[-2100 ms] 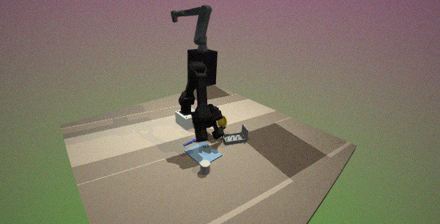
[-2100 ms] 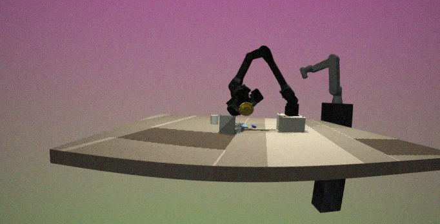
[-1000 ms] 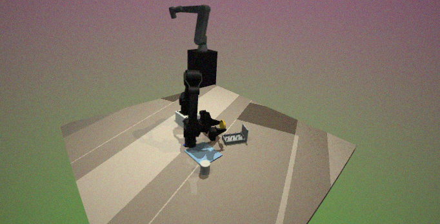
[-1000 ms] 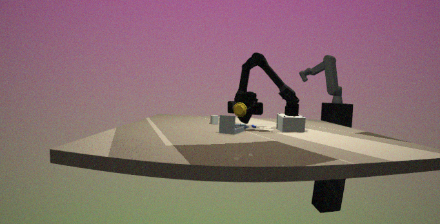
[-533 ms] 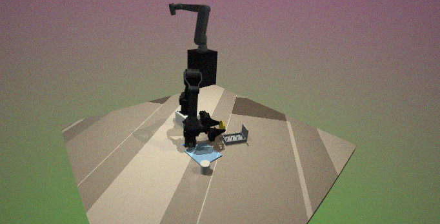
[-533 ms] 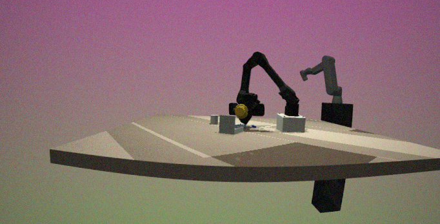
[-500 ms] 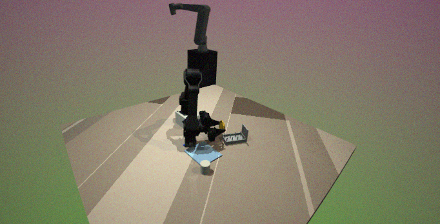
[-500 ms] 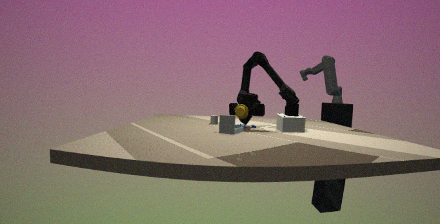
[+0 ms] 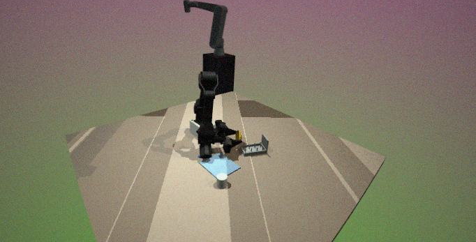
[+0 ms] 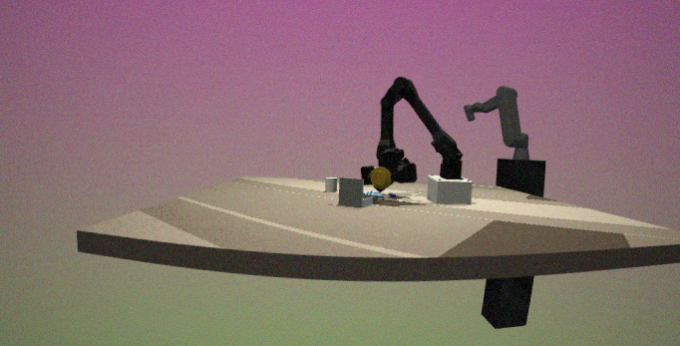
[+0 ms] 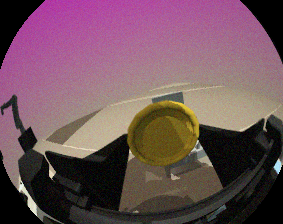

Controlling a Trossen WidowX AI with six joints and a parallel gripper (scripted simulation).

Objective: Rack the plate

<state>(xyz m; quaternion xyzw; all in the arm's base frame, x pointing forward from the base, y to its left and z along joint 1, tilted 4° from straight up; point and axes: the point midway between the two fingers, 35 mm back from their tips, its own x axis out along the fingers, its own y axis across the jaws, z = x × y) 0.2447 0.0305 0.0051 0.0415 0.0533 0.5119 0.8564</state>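
The yellow round plate (image 9: 238, 134) (image 10: 381, 177) (image 11: 163, 131) stands on edge between the fingers, its face toward the wrist camera. My gripper (image 9: 239, 137) (image 10: 381, 178) (image 11: 164, 133) is shut on the plate by opposite edges and holds it above the table. The grey dish rack (image 9: 255, 154) (image 10: 351, 192) (image 11: 176, 96) stands on the table, just right of the gripper in the top view, with a tall panel at its far end. In the wrist view the plate hides part of the rack. The plate is outside the slots.
A light blue mat (image 9: 220, 165) lies in front of the arm, with a white cup (image 9: 222, 181) (image 10: 331, 185) near its front corner. A small blue object (image 10: 392, 194) lies near the mat. A second, grey arm (image 9: 218, 26) (image 10: 509, 118) stands on a black pedestal (image 9: 223, 72) (image 10: 520, 177) behind.
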